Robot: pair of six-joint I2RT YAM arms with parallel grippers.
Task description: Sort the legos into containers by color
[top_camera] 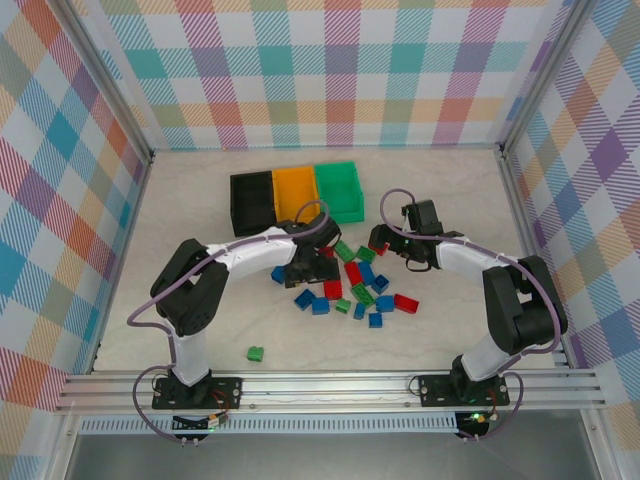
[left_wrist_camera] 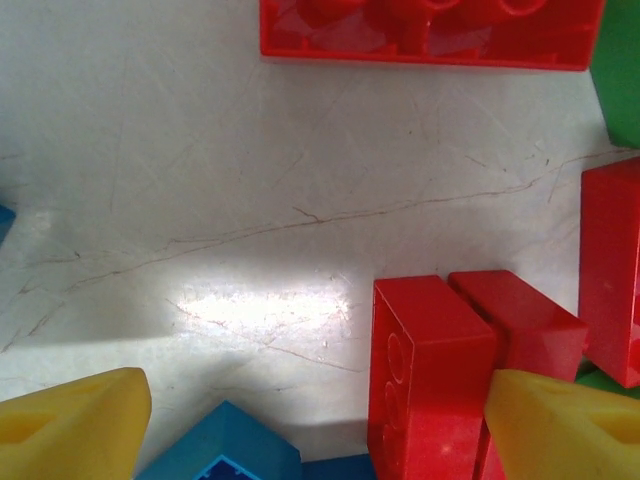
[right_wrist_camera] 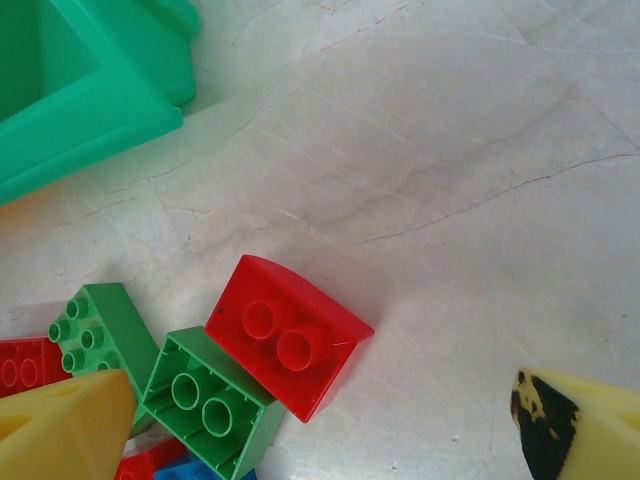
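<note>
**Both grippers poised over the brick pile, nothing gripped**

The step in hand is judged to be an early pick. The legos are seen scattered loose on the table. They lie in front of the black bin, orange bin and green bin, which stand side by side in a row at the far side. A stray green brick lies well apart, near the left arm's base.

The left gripper is held wide open and low at the pile's left edge, with nothing in it. In its wrist view a red brick, lying on its side, is found between the yellow fingertips. It lies just beside the right-hand pad, and a blue brick lies nearer the other pad. A closing on the red brick is probably called for next, with the blue neighbour kept out of the pinch.

The right gripper is likewise spread wide and empty, near the green bin. A rounded red brick rests against a green two-stud brick toward its left pad. A sideways shift would be needed before either could be centred.

The bricks are of glossy hard plastic, studded and mostly sharp-cornered. The finger pads look soft and wedge-shaped. The tabletop is pale, veined like marble and finely scratched. The bins are rectangular and open-topped.
</note>
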